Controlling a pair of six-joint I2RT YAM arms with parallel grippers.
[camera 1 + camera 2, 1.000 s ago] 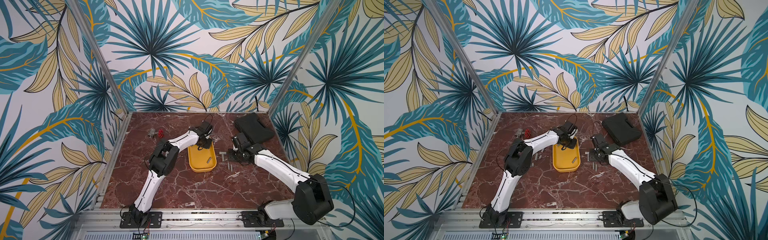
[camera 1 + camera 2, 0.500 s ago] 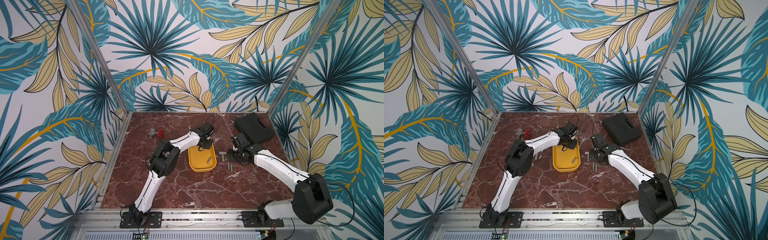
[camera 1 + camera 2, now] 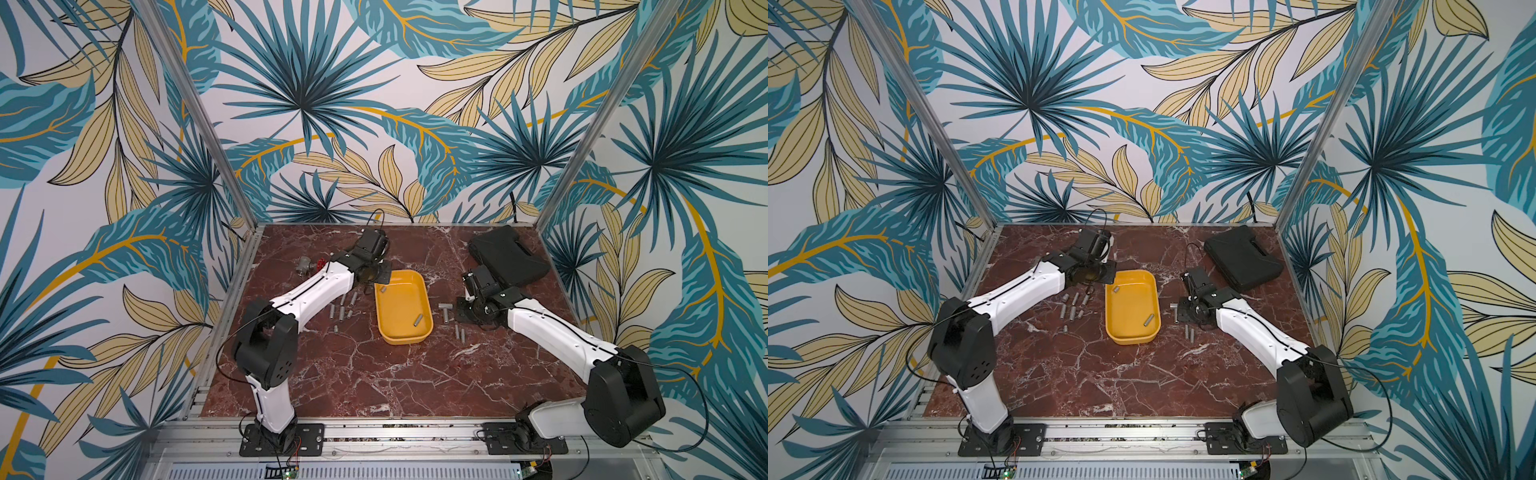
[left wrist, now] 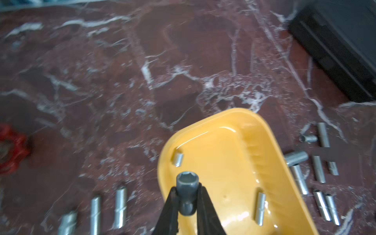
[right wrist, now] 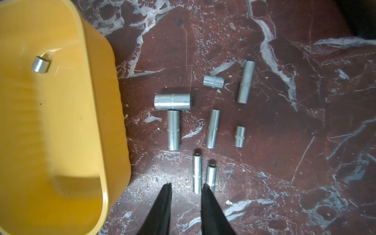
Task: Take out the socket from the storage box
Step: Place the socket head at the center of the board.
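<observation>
The left gripper [image 4: 186, 203] has just pinched shut on a dark hex socket [image 4: 187, 184], holding it over one corner of the yellow storage box [image 4: 234, 111]. The grasp looks made, so carrying it clear remains. A short silver socket [image 4: 178, 159] and a long silver socket [image 4: 260, 207] lie inside.

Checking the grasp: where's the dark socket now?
In the left wrist view, the dark socket is pinched between the fingers of the left gripper, at the yellow storage box's rim.
</observation>
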